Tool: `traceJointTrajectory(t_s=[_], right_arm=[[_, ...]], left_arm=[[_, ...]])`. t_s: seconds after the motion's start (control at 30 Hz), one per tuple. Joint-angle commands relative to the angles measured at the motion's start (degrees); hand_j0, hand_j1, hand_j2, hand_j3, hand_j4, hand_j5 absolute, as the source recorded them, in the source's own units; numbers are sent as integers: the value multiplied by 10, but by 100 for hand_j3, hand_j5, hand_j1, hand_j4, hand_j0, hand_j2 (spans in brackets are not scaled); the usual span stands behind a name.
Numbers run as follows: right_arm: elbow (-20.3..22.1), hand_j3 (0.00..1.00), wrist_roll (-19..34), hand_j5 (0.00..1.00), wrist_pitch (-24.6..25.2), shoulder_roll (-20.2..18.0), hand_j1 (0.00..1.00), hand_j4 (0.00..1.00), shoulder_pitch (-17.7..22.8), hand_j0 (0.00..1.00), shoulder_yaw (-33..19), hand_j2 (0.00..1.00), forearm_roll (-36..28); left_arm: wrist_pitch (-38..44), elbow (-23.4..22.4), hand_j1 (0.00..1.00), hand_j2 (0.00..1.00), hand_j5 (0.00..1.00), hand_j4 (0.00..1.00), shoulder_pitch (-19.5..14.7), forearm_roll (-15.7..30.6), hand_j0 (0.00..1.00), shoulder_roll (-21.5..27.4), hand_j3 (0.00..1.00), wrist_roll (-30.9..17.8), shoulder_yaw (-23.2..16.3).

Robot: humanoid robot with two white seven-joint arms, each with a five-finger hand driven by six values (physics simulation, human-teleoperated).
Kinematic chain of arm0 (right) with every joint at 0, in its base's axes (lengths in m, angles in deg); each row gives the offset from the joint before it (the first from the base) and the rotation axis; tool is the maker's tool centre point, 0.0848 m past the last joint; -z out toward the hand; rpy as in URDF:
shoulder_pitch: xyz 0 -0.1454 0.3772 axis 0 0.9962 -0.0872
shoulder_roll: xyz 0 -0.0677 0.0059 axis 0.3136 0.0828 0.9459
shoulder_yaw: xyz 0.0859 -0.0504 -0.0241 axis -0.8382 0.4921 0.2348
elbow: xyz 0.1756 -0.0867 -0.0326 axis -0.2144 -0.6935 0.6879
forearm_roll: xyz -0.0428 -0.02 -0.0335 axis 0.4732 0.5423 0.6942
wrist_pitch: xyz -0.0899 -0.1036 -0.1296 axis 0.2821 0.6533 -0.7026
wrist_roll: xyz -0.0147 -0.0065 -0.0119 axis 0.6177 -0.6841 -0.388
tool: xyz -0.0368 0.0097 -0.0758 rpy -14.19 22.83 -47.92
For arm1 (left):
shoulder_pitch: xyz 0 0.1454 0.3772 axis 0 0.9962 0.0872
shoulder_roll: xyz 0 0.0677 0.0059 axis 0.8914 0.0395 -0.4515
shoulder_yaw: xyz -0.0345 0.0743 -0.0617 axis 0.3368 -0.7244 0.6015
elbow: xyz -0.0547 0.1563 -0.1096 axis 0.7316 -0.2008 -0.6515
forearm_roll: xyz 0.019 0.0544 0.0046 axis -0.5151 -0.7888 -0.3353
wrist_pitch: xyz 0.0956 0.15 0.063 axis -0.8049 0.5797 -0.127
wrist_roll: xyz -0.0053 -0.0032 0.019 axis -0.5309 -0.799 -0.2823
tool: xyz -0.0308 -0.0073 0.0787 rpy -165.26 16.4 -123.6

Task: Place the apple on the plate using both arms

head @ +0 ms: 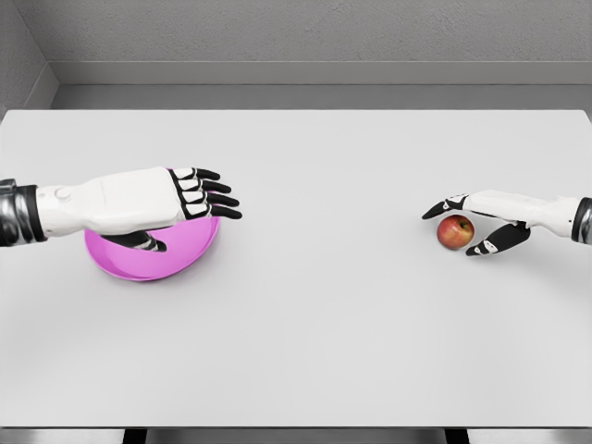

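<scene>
Table: one white table [305, 324] fills most of the head view; grey walls stand behind its far edge.
Arms: two white arms, one entering from the left edge, one from the right edge, each ending in a hand with black fingertips.
Plate: one round pink plate [185, 261] on the left part of the table, partly hidden under the left hand; nothing can be seen lying on its visible part.
Left hand: the left hand [180, 199] hangs above the plate, back upward, fingers stretched out and pointing toward the right, thumb tucked below near the plate's surface; it holds nothing.
Right hand: the right hand [476, 220] sits at the right side of the table, fingers pointing left, spread in a loose cup about the apple; one finger reaches over the far side, the thumb lies on the near side just beside the fruit. Whether the fingers touch the apple cannot be told; they are not clamped on it.
Apple: one red apple [454, 231] with a yellowish patch, resting on the table, well apart from the plate. It is round, so no long axis shows; which way its stem points cannot be told.
Writing: no readable text on any item.
</scene>
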State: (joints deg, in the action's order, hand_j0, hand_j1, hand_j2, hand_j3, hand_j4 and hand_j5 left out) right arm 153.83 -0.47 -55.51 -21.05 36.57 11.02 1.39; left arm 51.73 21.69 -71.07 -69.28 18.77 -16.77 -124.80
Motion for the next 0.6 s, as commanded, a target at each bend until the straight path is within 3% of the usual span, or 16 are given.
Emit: traceJointTrajectory(t_s=[0.0, 0.33, 0.57], right_arm=[[-1, 78, 0, 78, 1, -1, 78, 78, 0, 78, 0, 78, -4], [-9, 77, 0, 77, 1, 0, 77, 77, 0, 77, 0, 77, -5], [-9, 69, 0, 69, 1, -1, 69, 69, 0, 69, -1, 69, -5]], left_arm=[[0, 0, 100, 100, 100, 100, 0, 4, 100, 0, 100, 1, 0], [0, 0, 100, 100, 100, 100, 0, 4, 100, 0, 100, 0, 1], [0, 0, 100, 100, 100, 100, 0, 4, 100, 0, 100, 1, 0]])
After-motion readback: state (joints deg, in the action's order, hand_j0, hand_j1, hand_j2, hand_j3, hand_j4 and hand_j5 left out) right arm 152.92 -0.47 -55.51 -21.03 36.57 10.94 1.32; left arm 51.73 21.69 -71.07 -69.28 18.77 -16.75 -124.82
